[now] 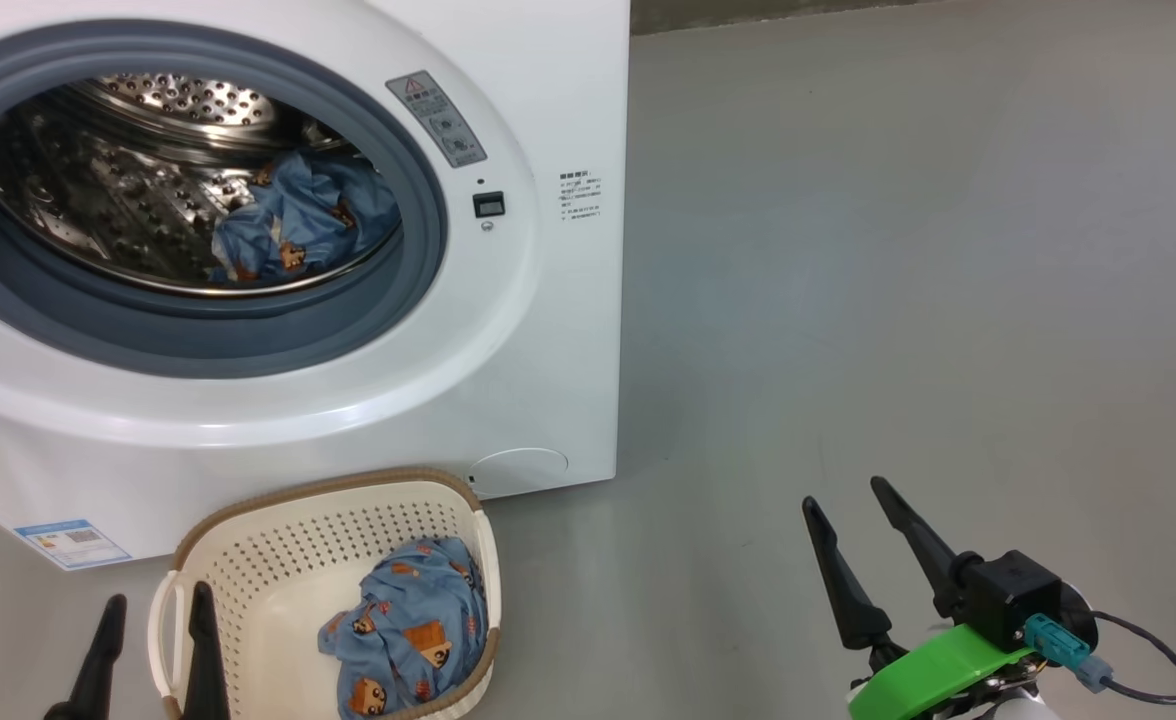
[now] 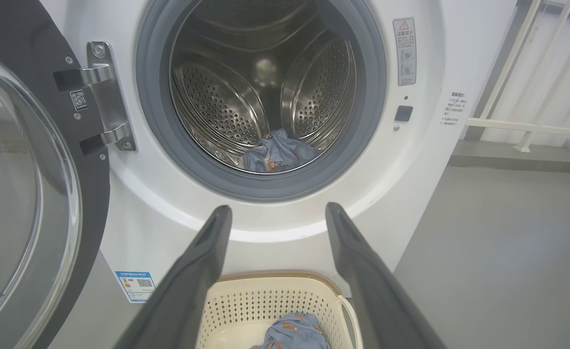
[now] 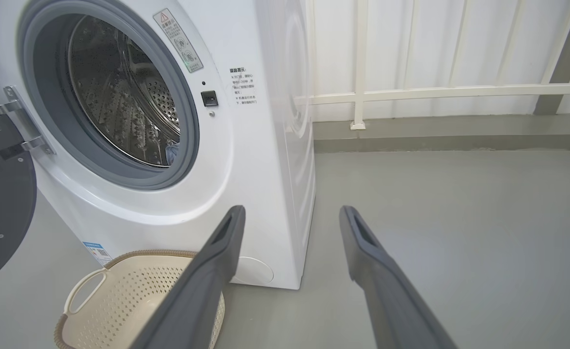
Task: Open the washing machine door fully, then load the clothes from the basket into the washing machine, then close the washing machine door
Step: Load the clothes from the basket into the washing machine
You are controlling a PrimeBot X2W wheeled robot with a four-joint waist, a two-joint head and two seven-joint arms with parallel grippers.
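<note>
- Washing machine (image 1: 548,330): big white box filling the upper left of my head view. The mouth is uncovered, and I see the grey rubber ring (image 1: 248,340) and steel drum (image 1: 98,200).
- Floor (image 1: 898,250): plain grey, all bare to the machine's right.
- Washing machine door (image 2: 18,194): stands swung open on the left and hangs on a metal hinge (image 2: 105,97). The glass bowl faces my left wrist camera. In the head view I get just a sliver at the left edge.
- Basket (image 1: 328,487): on the floor, close up against the machine's front, below the mouth.
- Right arm: low at the lower right of the head view, over bare floor and well apart from the basket. A green piece (image 1: 933,670) and a cable (image 1: 1148,650) sit at the wrist. The fingers point up and slightly left.
- Right gripper (image 1: 843,490): jaws spread wide, with nothing between them and touching nothing. The wrist camera looks past the machine's right front corner.
- Left arm: at the lower left of the head view, at the basket's left end, aimed at the machine's front just under the mouth.
- Left gripper (image 1: 158,592): jaws apart and empty. One finger overlaps the basket's left handle in the head view, and I cannot tell whether they touch.
- Clothes: one blue printed piece (image 1: 408,630) lies crumpled in the basket's right half. Another (image 1: 298,225) lies inside the drum at its low front right.
- Blue label sticker (image 1: 73,543): on the machine's lower left corner.
</note>
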